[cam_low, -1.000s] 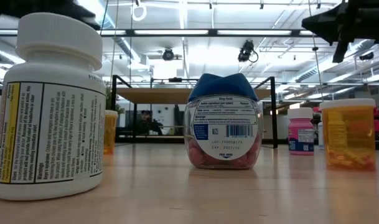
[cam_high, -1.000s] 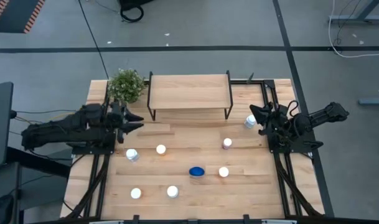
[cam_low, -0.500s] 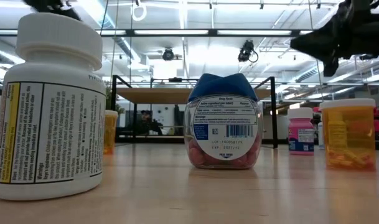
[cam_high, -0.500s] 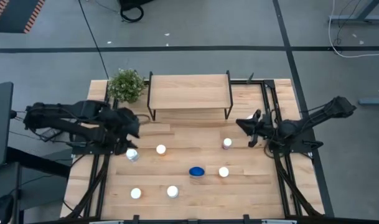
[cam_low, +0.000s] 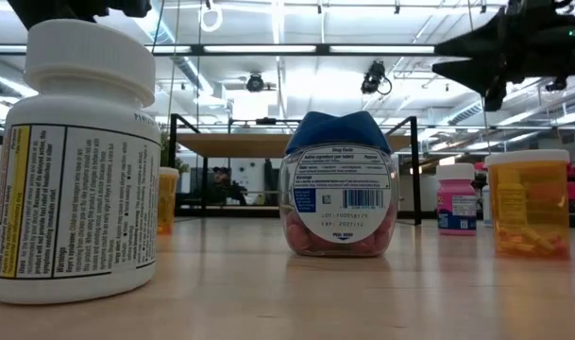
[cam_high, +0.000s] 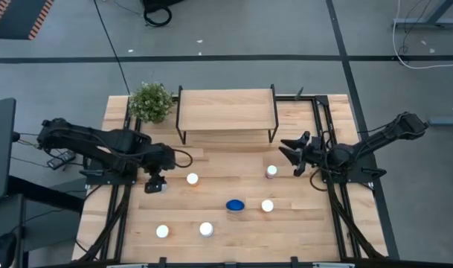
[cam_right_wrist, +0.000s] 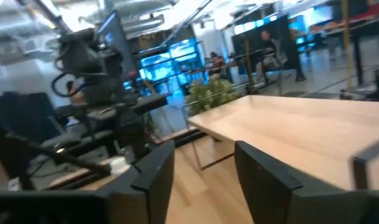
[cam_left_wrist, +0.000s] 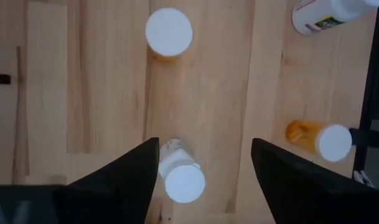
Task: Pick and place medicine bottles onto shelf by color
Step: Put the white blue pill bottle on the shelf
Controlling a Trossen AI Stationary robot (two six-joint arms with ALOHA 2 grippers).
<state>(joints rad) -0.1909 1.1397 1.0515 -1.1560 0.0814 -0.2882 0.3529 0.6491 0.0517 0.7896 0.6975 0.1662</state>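
My left gripper (cam_high: 155,184) (cam_left_wrist: 205,142) points down, open, above a white-capped bottle (cam_left_wrist: 183,182) that stands on the table between its fingers. An orange bottle (cam_high: 192,179) (cam_left_wrist: 168,32) stands just to the right of it. At the right, my right gripper (cam_high: 284,150) (cam_low: 440,55) is open and lies about level, pointing toward the shelf (cam_high: 226,108) (cam_right_wrist: 301,121). It holds nothing. A pink bottle (cam_high: 271,172) stands below and nearer than it. The blue-lidded bottle (cam_high: 235,205) (cam_low: 342,184) stands mid-table. The shelf board is bare.
A potted plant (cam_high: 151,101) stands at the shelf's left end. More white-capped bottles stand at the near side (cam_high: 162,231) (cam_high: 206,229) (cam_high: 267,205). In the low view a big white bottle (cam_low: 75,161) fills the left foreground. Black rails run along both table sides.
My left gripper has swung from beside the plant toward the near edge and tipped from about level to pointing down over the white-capped bottle. My right gripper has reached toward the table's left, sunk a little, and opened. No bottle has moved.
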